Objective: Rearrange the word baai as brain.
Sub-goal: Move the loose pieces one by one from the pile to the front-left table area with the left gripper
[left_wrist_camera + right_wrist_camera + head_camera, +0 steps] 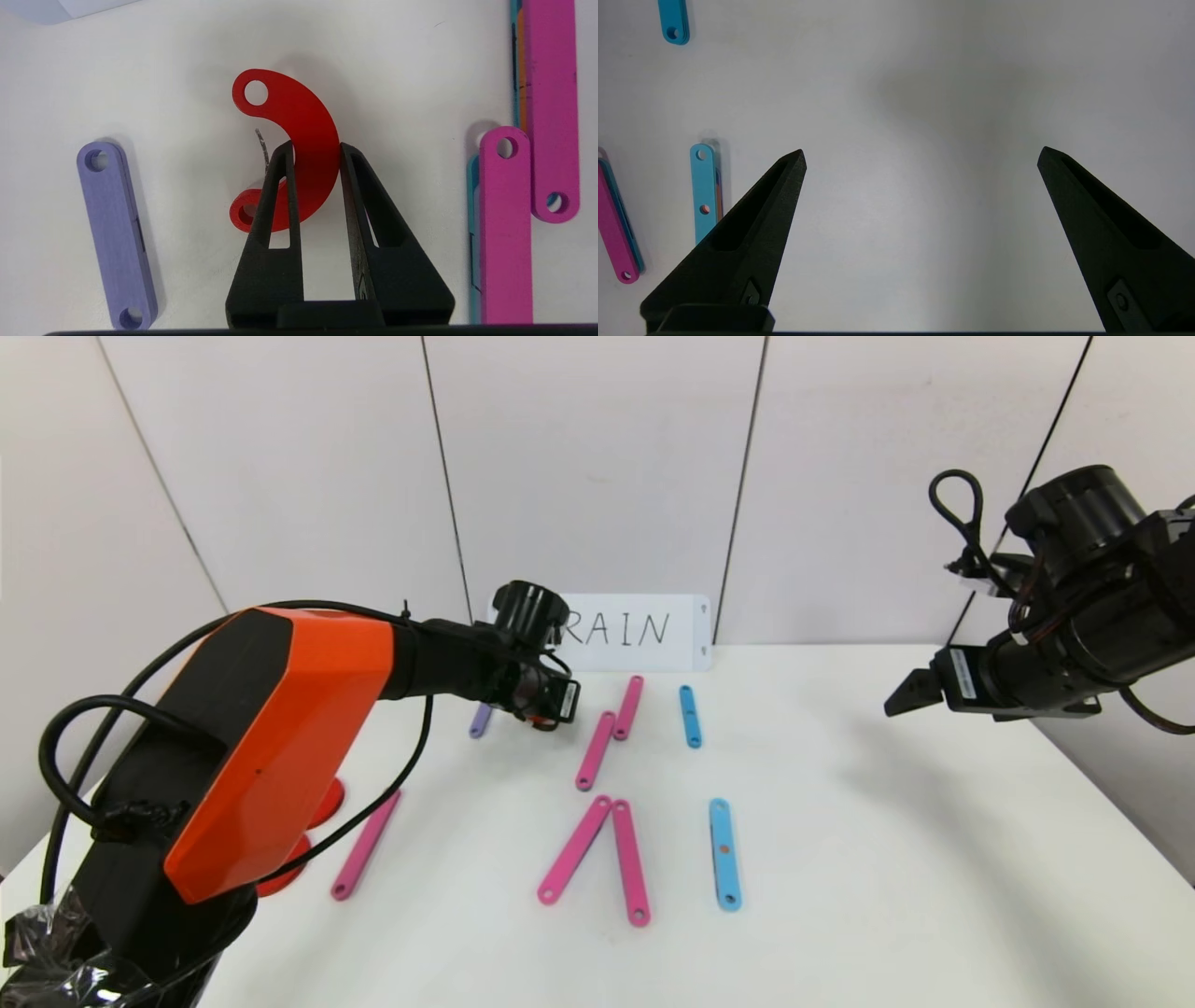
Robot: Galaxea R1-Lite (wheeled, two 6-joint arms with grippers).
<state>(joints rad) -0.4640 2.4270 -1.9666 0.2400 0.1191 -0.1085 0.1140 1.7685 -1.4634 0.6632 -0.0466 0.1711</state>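
Observation:
The word's pieces lie on the white table. My left gripper is at the back, left of centre, and in the left wrist view it is shut on a red C-shaped arc, a finger on each edge of its curve. A purple strip lies just to the arc's left and also shows in the left wrist view. Two pink strips lie to its right. Two more pink strips form an upside-down V nearer me. My right gripper hovers open and empty at the right.
Two light-blue strips lie right of centre. A pink strip and two red arcs lie at the left, partly hidden by my left arm. A white card with handwriting leans on the back wall.

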